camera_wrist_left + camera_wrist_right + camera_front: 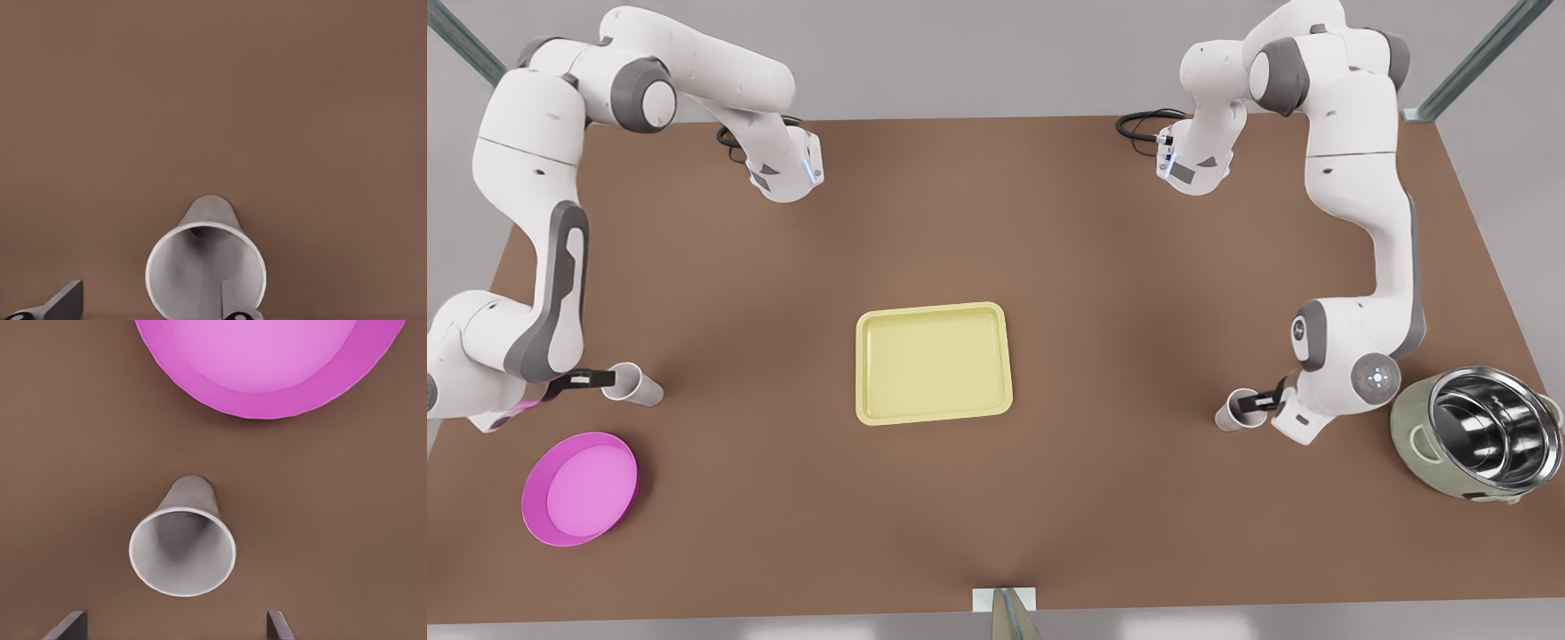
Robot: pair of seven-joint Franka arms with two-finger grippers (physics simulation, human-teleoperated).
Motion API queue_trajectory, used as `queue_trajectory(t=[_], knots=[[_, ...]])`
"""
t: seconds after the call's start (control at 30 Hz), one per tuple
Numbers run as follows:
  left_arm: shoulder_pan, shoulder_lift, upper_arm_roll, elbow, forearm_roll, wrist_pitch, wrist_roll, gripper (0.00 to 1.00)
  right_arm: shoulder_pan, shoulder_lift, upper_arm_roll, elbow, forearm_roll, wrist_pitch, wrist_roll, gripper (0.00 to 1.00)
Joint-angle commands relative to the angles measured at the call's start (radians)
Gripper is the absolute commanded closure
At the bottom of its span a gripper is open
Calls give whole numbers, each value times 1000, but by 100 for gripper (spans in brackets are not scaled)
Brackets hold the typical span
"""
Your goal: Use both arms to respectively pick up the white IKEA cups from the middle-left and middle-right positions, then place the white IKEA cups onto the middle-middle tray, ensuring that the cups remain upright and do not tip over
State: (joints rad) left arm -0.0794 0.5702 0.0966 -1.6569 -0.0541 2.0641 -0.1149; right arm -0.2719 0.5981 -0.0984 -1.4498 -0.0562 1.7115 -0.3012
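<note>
Both with jaws apart: left gripper (1252, 405), right gripper (600, 380) (at cups (639, 388))

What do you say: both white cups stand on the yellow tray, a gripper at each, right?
No. The front view shows both off the yellow tray, standing on the table: one white cup at the left gripper, the other white cup at the right gripper.

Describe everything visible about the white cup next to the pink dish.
The white cup is a small, plain, handleless tumbler that tapers from a wide rim to a narrow base, matte and grey-shadowed inside. It stands upright on the brown table, near the pink dish but apart from it. The right gripper is open, with its fingers either side and neither touching.
</note>
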Motion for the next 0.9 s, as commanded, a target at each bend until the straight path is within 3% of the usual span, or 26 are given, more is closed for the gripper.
queue_trajectory(t=[0.0, 0.13, 0.17, 0.23, 0.37, 0.4, 0.53, 0.67, 0.77, 0.87], knots=[[1, 7, 0, -9, 2, 42, 14, 0, -12, -4, 0, -27, 10, 126, -199, 0], [16, 42, 0, -9, -26, 47, 12, 1, -24, -30, 0, -109, 27, 211, -246, 0], [16, 45, 0, -9, -27, 48, 12, 8, -27, -29, 0, -110, 27, 214, -248, 0], [16, 50, 0, -9, -78, 48, 12, 33, -36, -24, 0, -135, 27, 237, -248, 0], [16, 59, 0, -8, -182, 50, 12, 45, -36, 2, 0, -135, 38, 250, -248, 0], [16, 59, 0, -7, -181, 48, 15, 57, -36, 12, 0, -135, 39, 250, -246, 0], [12, 51, -3, 3, -155, 48, 21, 79, -52, 43, -1, -135, 39, 250, -245, 0], [-17, 50, -55, 89, -104, -5, -150, 79, -59, 62, 0, -135, 41, 254, -245, 0], [-43, 45, -233, 180, -98, -110, -500, 79, -58, 65, 0, -133, 58, 254, -245, 0], [-126, 48, -265, 195, -81, -130, -612, 79, -55, 83, 0, -129, 62, 267, -243, 10]])
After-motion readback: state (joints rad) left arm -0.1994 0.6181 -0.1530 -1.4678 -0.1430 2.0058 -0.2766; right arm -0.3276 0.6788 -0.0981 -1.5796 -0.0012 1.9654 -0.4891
